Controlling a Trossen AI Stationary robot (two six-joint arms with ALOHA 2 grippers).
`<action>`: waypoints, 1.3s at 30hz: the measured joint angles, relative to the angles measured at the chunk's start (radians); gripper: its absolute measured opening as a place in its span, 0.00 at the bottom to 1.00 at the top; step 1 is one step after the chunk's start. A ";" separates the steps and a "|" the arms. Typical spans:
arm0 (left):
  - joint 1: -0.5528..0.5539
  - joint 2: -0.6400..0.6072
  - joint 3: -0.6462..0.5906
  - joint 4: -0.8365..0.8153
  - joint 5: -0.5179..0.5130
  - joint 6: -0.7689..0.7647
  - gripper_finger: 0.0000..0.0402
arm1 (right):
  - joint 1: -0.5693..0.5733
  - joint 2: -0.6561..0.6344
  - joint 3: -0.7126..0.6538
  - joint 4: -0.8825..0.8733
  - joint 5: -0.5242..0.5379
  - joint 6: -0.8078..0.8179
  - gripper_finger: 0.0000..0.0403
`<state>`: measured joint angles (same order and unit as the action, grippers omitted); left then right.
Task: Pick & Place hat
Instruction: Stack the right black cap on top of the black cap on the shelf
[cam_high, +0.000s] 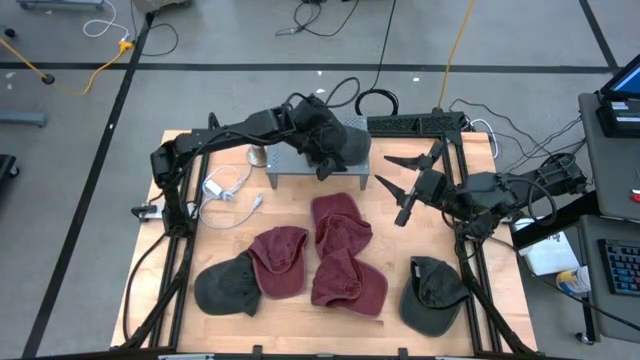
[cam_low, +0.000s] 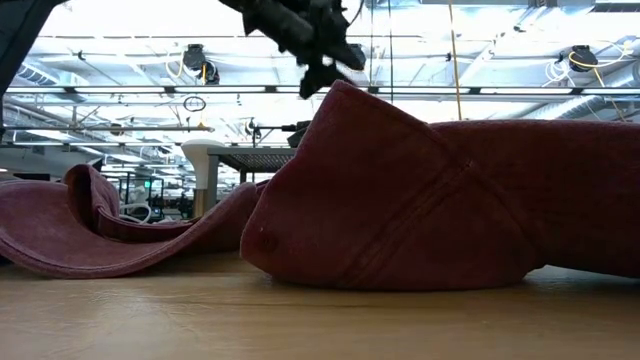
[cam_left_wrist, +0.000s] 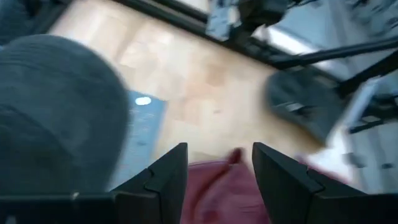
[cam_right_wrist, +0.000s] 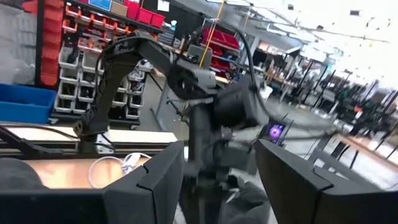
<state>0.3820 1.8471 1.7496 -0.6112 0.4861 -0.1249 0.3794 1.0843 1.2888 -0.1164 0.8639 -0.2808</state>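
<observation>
Left gripper (cam_high: 322, 172) over a grey stand (cam_high: 300, 165), jaws parted and empty; dark cap (cam_high: 345, 143) resting on the stand beside them. Just below the jaws on the desk (cam_high: 230, 240), a red hat (cam_high: 340, 222): soft, light, floppy cloth, best pinched at crown or brim edge. Right gripper (cam_high: 392, 186) off to the side, jaws wide, empty. Storage bins visible in the background.
</observation>
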 joint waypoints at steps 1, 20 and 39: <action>-0.001 -0.013 0.000 -0.005 0.020 -0.024 0.46 | 0.000 0.000 0.000 -0.006 -0.001 0.016 0.48; -0.262 -0.303 0.001 -0.092 -0.425 -0.149 0.46 | -0.108 0.000 0.000 -0.287 -0.507 0.271 0.48; -0.708 -0.355 -0.075 -0.113 -1.078 -0.387 0.46 | -0.247 0.036 0.000 -0.653 -1.058 0.316 0.48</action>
<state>-0.3259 1.4922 1.6748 -0.7244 -0.5916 -0.5124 0.1327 1.1201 1.2888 -0.7692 -0.1937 0.0355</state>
